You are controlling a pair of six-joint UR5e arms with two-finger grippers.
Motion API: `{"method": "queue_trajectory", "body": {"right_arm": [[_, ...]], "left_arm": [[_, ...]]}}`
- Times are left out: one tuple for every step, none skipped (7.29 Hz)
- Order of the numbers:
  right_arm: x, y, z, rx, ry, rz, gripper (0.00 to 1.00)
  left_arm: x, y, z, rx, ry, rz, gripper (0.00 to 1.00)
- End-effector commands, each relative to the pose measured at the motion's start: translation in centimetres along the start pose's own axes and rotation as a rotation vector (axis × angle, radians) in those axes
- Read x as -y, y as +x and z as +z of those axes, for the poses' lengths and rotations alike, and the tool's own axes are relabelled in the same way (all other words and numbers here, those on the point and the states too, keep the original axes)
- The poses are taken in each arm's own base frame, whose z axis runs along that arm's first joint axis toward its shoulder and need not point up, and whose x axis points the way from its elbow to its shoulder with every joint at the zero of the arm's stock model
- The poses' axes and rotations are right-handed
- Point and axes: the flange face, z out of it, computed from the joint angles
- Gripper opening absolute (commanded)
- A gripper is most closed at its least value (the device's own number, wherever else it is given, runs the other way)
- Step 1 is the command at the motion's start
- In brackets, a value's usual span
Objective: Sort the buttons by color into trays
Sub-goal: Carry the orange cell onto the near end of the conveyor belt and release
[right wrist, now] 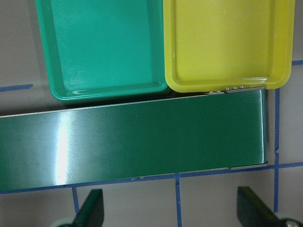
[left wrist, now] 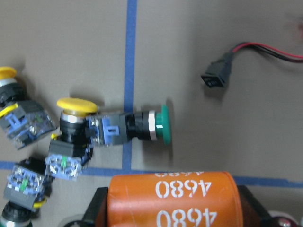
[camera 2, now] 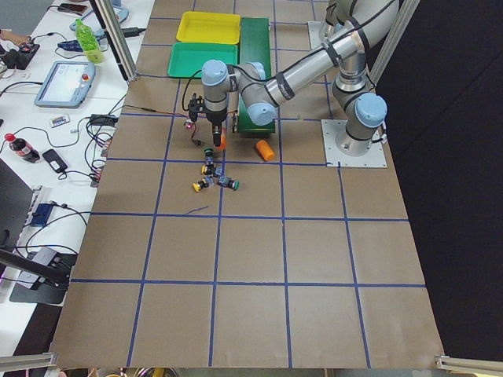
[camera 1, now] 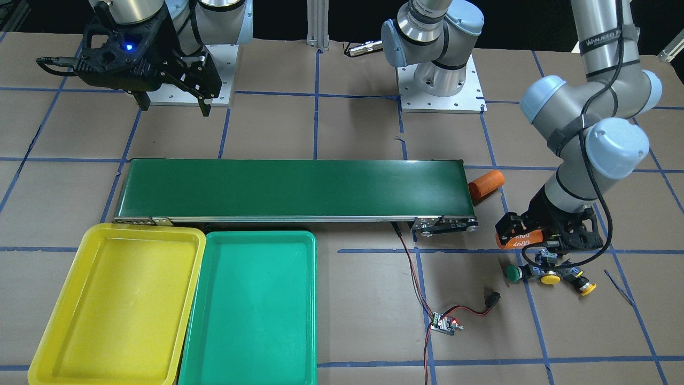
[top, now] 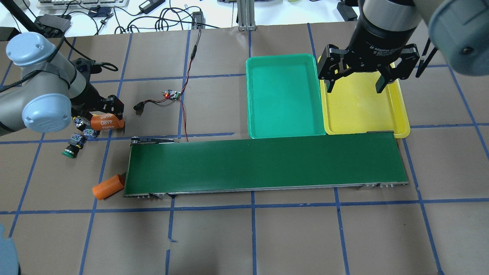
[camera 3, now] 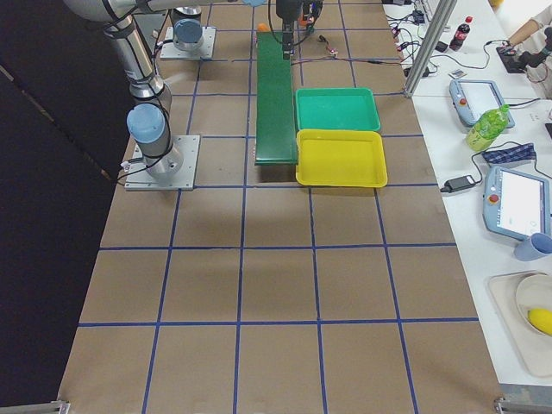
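Several buttons lie in a cluster on the table beyond the conveyor's end. The front view shows a green one (camera 1: 514, 274) and two yellow ones (camera 1: 549, 278) (camera 1: 588, 289). The left wrist view shows a green cap (left wrist: 163, 124), two yellow caps (left wrist: 75, 105) (left wrist: 7, 73) and a fourth button's body (left wrist: 21, 187). My left gripper (camera 1: 521, 239) (top: 107, 122) is right above the cluster, shut on an orange cylinder marked 4680 (left wrist: 173, 198). My right gripper (top: 357, 82) (camera 1: 173, 104) is open and empty, high over the conveyor belt. The green tray (top: 282, 95) lies beside the yellow one. Both trays are empty.
A long dark-green conveyor belt (top: 263, 164) runs along the trays' near side. A second orange cylinder (top: 108, 186) lies at its left end. A small circuit board (top: 172, 94) with red-black wires and a loose black plug (left wrist: 218, 78) lie close to the buttons.
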Motion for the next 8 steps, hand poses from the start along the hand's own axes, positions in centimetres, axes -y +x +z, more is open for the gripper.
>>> {"method": "queue_trajectory", "body": {"right_arm": [[0.0,-0.1,0.1,0.001,-0.003,-0.001,1.00],[0.0,0.0,0.1,-0.001,-0.003,-0.001,1.00],[-0.1,-0.1,0.1,-0.001,-0.003,-0.002,1.00],[-0.1,-0.1,0.1,-0.001,-0.003,-0.002,1.00],[-0.1,-0.1,0.1,-0.001,-0.003,-0.002,1.00],[-0.1,-0.1,0.1,-0.001,-0.004,-0.002,1.00],[-0.2,-0.2,0.0,0.001,-0.003,-0.004,1.00],[-0.1,-0.1,0.1,-0.001,-0.003,-0.002,1.00]], "left_arm": [[-3.7,6.7,-4.5,-0.009,-0.037,0.009,0.00],[-6.9,9.7,-4.4,-0.014,-0.074,0.055,0.00],[-9.8,10.4,-2.6,-0.021,-0.107,0.065,0.00],[-11.3,10.7,-1.9,-0.022,-0.118,0.070,0.01],[-12.0,10.7,-2.1,-0.023,-0.116,0.084,0.03],[-12.1,10.7,-1.6,-0.027,-0.129,0.093,0.12],[-12.0,10.6,-0.7,-0.031,-0.147,0.127,0.13],[-11.8,10.2,-0.5,-0.034,-0.149,0.147,0.14]]}}
